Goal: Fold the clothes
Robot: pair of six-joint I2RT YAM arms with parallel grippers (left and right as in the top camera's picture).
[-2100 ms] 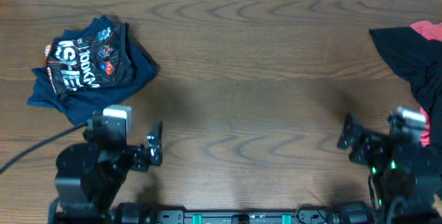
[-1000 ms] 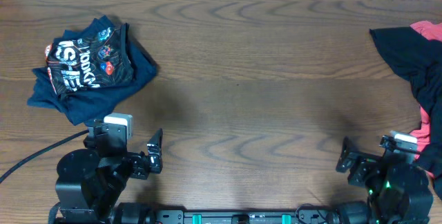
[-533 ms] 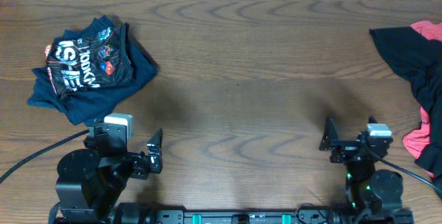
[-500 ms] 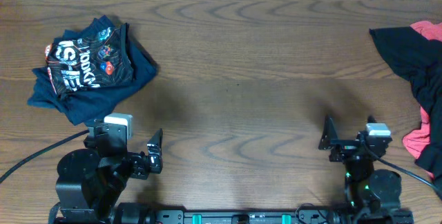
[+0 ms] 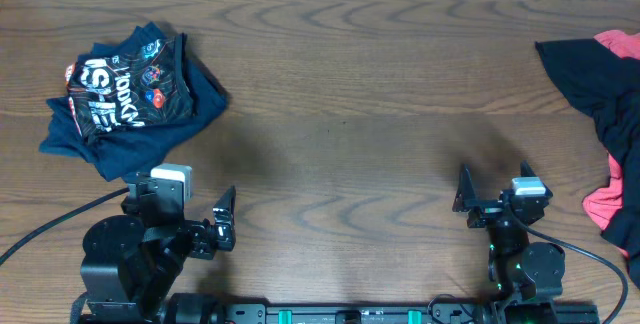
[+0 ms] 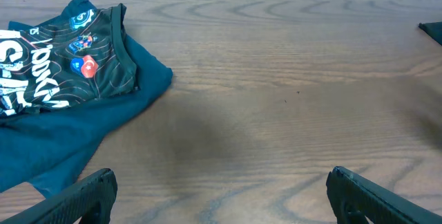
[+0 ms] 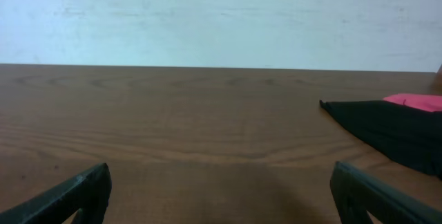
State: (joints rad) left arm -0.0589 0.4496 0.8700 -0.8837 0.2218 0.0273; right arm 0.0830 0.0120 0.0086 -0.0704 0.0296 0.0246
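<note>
The counter (image 5: 340, 114) was a broad top of brown wood grain, and its far edge met a pale wall. Near the far left corner a navy garment (image 5: 75, 144) lay crumpled straight on the wood. A black jersey (image 5: 125, 84) was bunched on top of it, with white and red lettering facing up. At the right edge a plain black garment (image 5: 590, 79) lay heaped and ran out of view. A red garment (image 5: 618, 42) touched its far side. More red cloth (image 5: 603, 204) showed at its near side; whether that was the same piece could not be told.
</note>
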